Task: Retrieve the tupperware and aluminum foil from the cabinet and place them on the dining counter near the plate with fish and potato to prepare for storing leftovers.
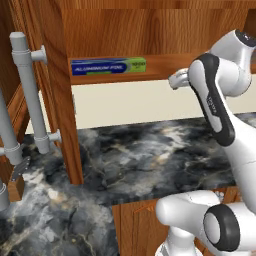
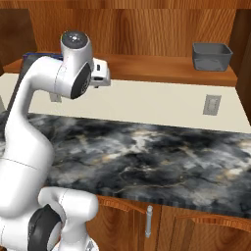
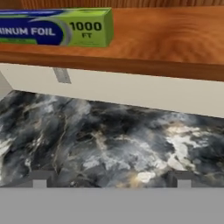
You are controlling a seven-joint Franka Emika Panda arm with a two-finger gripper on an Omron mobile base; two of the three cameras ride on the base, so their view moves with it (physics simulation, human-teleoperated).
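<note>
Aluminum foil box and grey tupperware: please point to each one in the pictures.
aluminum foil (image 1: 108, 66), left base view, middle of the box's blue front face.
tupperware (image 2: 212, 58), right base view, front wall of the grey container.

Grained wood cabinet (image 1: 150, 30), polished marbled stone counter (image 1: 150, 155)

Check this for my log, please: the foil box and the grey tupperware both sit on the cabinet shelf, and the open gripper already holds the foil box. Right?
Not quite. The gripper is open but holds nothing: in the hand view the aluminum foil lies untouched on the cabinet shelf, up and left of the fingertips. The rest stands; the right base view shows the tupperware on that shelf.
</note>
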